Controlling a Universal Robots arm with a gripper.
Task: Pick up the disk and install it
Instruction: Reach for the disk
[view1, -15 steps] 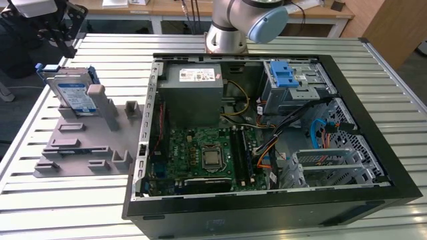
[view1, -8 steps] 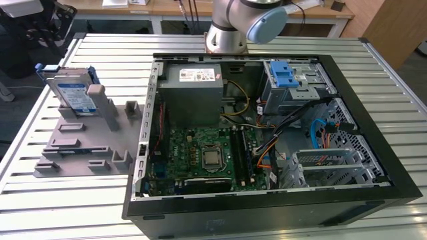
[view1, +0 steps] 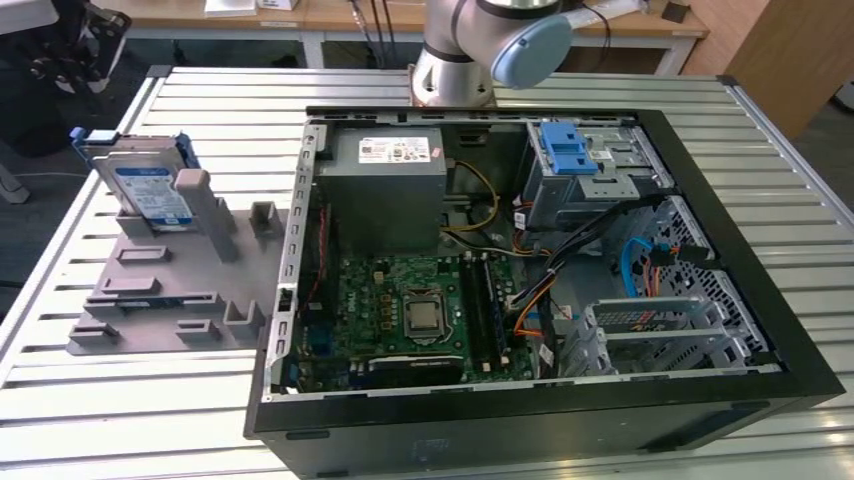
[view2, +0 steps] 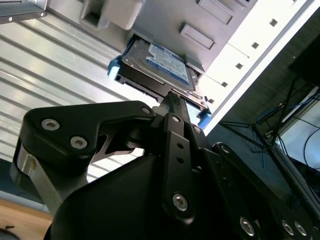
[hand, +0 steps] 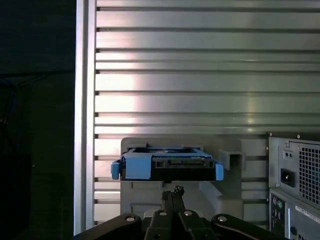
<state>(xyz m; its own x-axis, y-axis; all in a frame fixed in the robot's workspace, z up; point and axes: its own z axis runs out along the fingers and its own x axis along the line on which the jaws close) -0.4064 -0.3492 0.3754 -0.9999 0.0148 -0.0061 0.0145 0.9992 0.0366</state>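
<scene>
The disk (view1: 144, 190), a silver drive with a blue-and-white label and a blue frame, stands on edge in a grey holder (view1: 174, 290) at the exterior view's left, beside the open computer case (view1: 747, 300). In both wrist views my gripper (hand: 172, 192) (view2: 172, 100) is a short way off the disk (hand: 167, 162) (view2: 160, 65), pointing at its edge and apart from it. The black fingers lie together, shut on nothing.
Inside the case, a silver cage with a blue latch (view1: 587, 165) sits at the far right, with a grey metal box (view1: 387, 180) to its left and a green board (view1: 414, 300) below. The arm's base (view1: 447, 70) stands behind the case. The slatted table edge (hand: 85, 125) runs close to the holder.
</scene>
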